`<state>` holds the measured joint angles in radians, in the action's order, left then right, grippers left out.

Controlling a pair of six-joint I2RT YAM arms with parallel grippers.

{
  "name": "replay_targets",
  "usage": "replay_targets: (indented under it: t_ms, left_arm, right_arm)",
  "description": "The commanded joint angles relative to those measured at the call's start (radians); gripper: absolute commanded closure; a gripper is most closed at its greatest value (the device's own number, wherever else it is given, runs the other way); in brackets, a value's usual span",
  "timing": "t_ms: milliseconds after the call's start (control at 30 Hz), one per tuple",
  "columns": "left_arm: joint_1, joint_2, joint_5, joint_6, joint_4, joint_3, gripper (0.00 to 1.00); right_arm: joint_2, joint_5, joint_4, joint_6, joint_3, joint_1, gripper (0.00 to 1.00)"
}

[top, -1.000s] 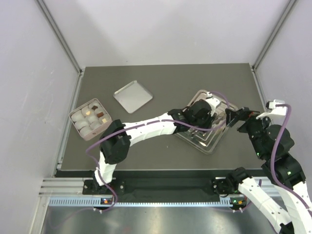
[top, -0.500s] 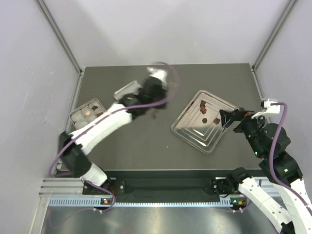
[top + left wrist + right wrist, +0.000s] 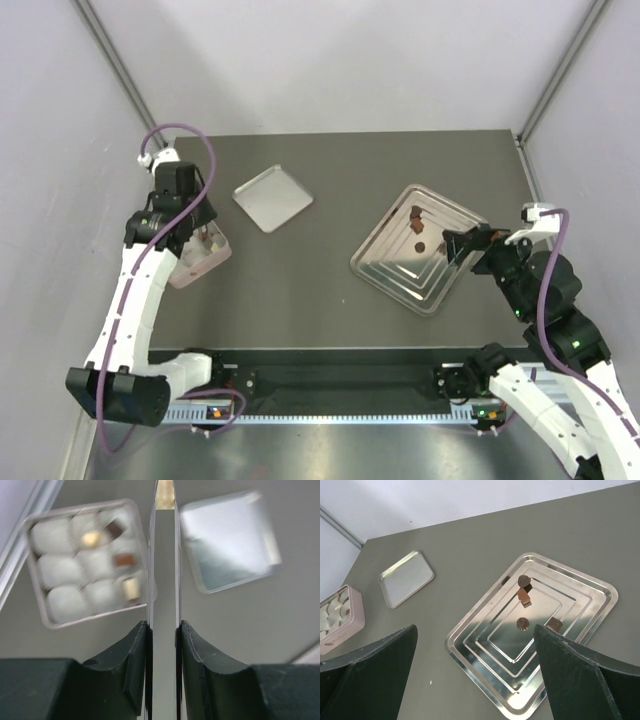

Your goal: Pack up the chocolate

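The left gripper point(image 3: 164, 502) hangs by the pink box point(image 3: 40, 610) with its jaws pinched on what looks like a small tan chocolate piece point(image 3: 164, 492) at their tips, though that wrist view is blurred. Four pieces of boxed chocolate point(image 3: 124, 560), dark, brown and cream, sit in the box's white paper cups, and the metal lid point(image 3: 227, 540) lies apart on the worktop point(image 3: 330, 170). The right gripper point(image 3: 475, 627) hovers at the steel tray's point(image 3: 470, 645) near right edge with its jaws spread wide and holding nothing, above four brown tray pieces point(image 3: 522, 623).
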<state>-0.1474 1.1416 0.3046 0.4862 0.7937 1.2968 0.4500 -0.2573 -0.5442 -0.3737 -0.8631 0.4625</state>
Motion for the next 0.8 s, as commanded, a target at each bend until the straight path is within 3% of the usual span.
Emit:
replay_targets:
  t_ms: [0,167,333,767]
  left_arm:
    - [0.092,-0.002,-0.028,-0.009,0.076,-0.059,0.64]
    - [0.231,0.026,-0.151,-0.017,0.05,-0.138,0.67]
    - [0.29,0.067,-0.176,-0.023,0.004,-0.177,0.67]
    - [0.304,0.101,-0.137,-0.021,-0.031,-0.218,0.66]
  right_arm:
    - [0.006,0.021,0.052,0.013,0.003,-0.001,0.0]
    - [-0.002,0.024,0.052,0.019,0.003,-0.001,0.0]
    - [-0.011,0.021,0.052,0.022,0.006,-0.001,0.0]
    - [-0.017,0.009,0.05,0.03,0.009,-0.001,0.0]
